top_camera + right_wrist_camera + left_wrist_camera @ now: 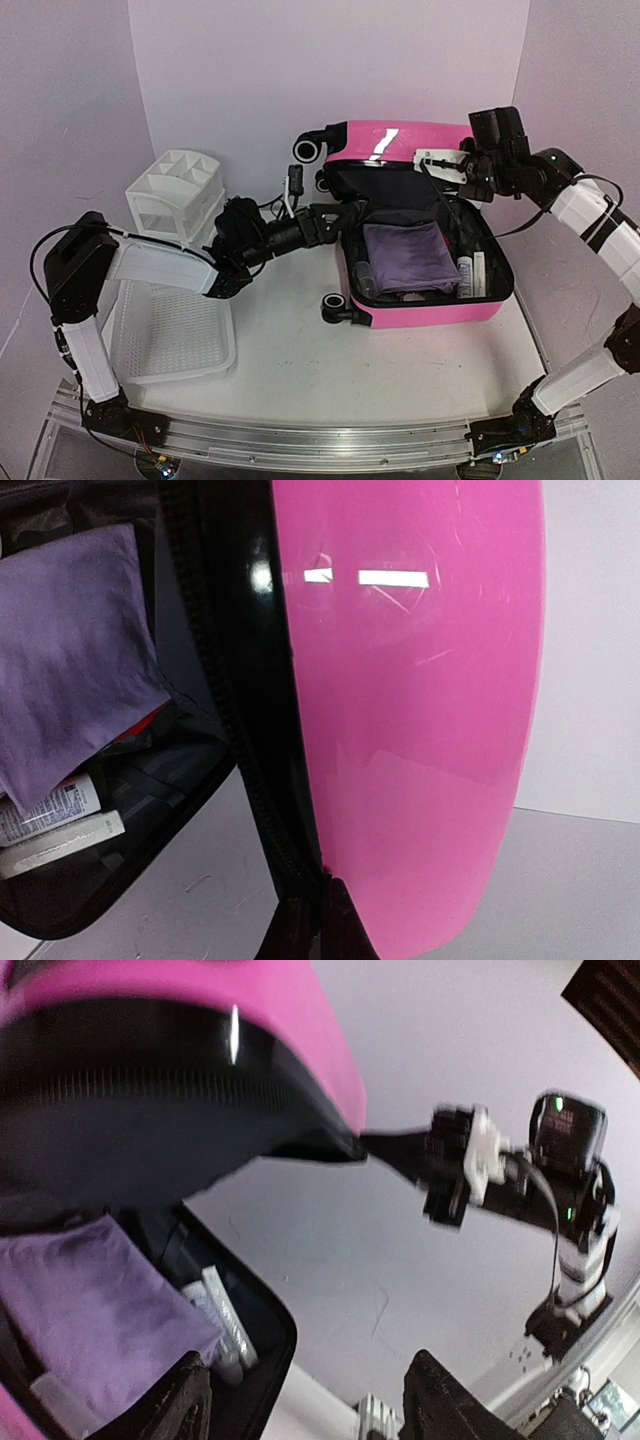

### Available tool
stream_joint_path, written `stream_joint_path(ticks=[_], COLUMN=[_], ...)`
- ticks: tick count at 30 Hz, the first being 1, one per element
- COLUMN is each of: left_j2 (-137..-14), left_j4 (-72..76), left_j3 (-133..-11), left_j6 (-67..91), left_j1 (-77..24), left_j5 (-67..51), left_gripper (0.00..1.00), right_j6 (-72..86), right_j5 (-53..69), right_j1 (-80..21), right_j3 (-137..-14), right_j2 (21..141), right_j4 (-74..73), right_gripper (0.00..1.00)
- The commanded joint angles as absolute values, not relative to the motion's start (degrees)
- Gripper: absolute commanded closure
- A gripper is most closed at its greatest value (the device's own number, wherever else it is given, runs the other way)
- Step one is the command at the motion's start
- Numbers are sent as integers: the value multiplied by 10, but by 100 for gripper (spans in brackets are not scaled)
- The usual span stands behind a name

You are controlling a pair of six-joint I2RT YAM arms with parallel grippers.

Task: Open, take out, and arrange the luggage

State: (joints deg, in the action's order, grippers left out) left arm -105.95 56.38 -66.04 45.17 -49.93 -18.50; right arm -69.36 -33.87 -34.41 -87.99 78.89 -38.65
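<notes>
The luggage point(430, 308), a bright-pink hard-shell suitcase, lay open toward the rear right of the worktop point(330, 385). Its base rested flat, and its lid point(400, 140) stood roughly upright along the far side, with black zipper trim around both halves. A folded purple cloth point(405, 255) lay in the black-lined base, with white tubes point(477, 270) just beside it on the right. Black wheels point(306, 149) stuck out at the left end of the lid and of the base.

The right claw point(450, 165) was clamped on the lid's right-hand edge. The right wrist view showed its tips point(315, 925) pressed together over the black zipper rim, with the glossy pink shell rising above them.

The left claw point(345, 214) reached in at the luggage's left end, where lid and base met. In the left wrist view its fingers point(185, 1405) stood apart with nothing between them, the lid overhead and the purple cloth down to the left. Whether it touched the shell could not be told.

A white plastic drawer organizer point(178, 185) stood at the rear left, well apart from the luggage. A white mesh basket point(150, 345) sat in front of it, under the left arm.
</notes>
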Motion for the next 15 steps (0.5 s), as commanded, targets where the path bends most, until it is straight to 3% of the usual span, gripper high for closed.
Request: stream_joint_path(ticks=[1,4,8,10,15], left_j2=[-970,-916,-904,-923,-1028], left_j4=[494,343,246,194,87], left_j3=[-564,-527,-540,-583,-743], left_j6=[335,178,31,-33,-139], left_j1=[-531,-595,-674,-691,-699], left_j5=[-247,-190,-128,-111,-76], left_gripper=[32,28,21,14,13], right_j6=[-669,-655,-642,-641,-631], right_j5=[-309,-302,-285,-283,-279], right_j1=[-346,-346,-345,-345,-343], right_j3=[-945,-974,-997,-1004,-1014], right_j2=[826,836,846,852,861], right_j4=[-329,-337,-360,-366,-375], right_gripper=[100,100,100,99,99])
